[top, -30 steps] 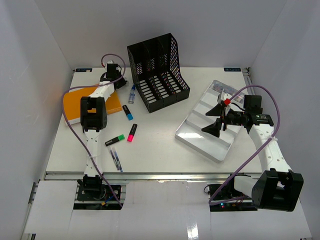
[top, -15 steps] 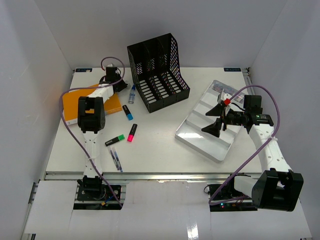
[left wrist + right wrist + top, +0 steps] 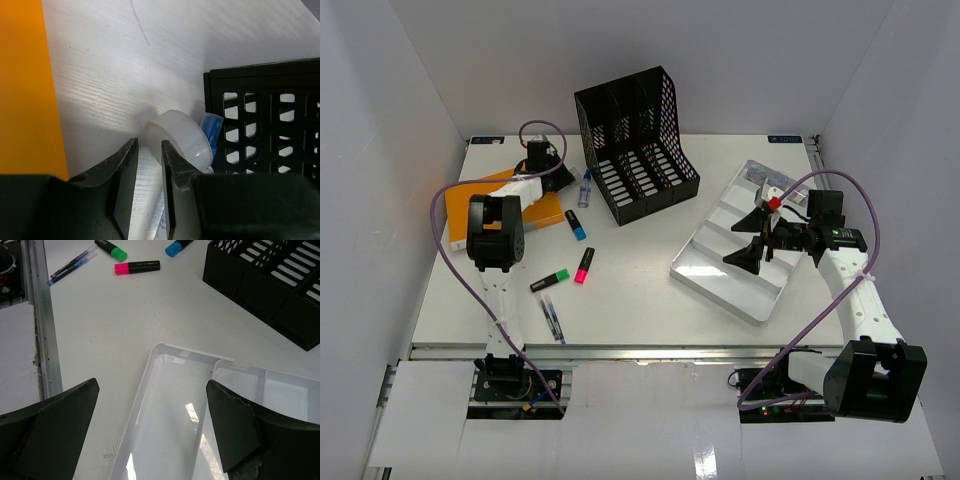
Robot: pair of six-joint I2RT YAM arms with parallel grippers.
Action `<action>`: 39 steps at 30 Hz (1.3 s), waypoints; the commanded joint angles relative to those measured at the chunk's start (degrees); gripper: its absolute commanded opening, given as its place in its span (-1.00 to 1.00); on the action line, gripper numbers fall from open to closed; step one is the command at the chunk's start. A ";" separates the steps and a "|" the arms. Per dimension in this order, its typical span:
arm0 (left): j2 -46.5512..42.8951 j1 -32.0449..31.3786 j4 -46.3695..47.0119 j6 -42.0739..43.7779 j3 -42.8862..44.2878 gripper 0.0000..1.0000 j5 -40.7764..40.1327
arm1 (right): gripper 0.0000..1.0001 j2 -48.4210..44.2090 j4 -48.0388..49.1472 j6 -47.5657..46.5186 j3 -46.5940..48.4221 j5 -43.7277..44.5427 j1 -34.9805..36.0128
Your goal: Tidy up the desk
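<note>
Jaws of our left gripper (image 3: 149, 150) stand narrowly parted, empty, left of the black rack (image 3: 265, 115); our right gripper (image 3: 152, 390) spreads wide, right of it.

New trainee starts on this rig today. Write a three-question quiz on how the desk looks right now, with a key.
1. Short answer: is the right claw open or shut?
2. True or false: on the desk, seen from the top camera, the orange folder lies to the left of the black file rack.
3. Pick one: the silver tray lies A) under the right claw, B) inside the black file rack, C) on top of the orange folder.

Key
1. Open, with nothing between its fingers.
2. True.
3. A.
</note>
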 commanded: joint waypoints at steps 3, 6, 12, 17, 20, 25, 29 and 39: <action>-1.48 0.25 -1.67 0.62 4.26 -0.13 1.26 | 0.89 0.36 0.88 0.20 -0.07 -1.22 -0.47; -0.52 0.25 -2.15 0.54 5.46 -0.10 1.49 | 0.89 0.47 0.97 0.18 -0.15 -1.13 -0.40; 1.04 0.25 -2.39 -0.43 7.69 -0.10 2.82 | 0.89 0.80 0.88 0.12 -0.15 -0.96 -0.47; 1.31 0.25 -2.13 0.36 8.06 -0.07 3.47 | 0.89 0.97 0.88 0.12 -0.06 -0.95 -0.38; 1.83 0.25 -2.18 0.66 8.27 -0.07 4.77 | 0.89 1.06 0.88 0.20 -0.10 -0.87 -0.47; 3.42 0.25 -3.89 0.99 9.60 -0.07 6.45 | 0.89 1.13 0.88 0.20 -0.13 -0.78 -0.47; 4.52 0.25 -6.07 1.24 10.96 -0.08 6.52 | 0.89 1.06 0.88 0.20 -0.06 -0.73 -0.47; 5.28 0.25 -10.11 2.40 12.16 -0.06 6.17 | 0.89 1.00 0.97 0.20 0.00 -0.78 -0.47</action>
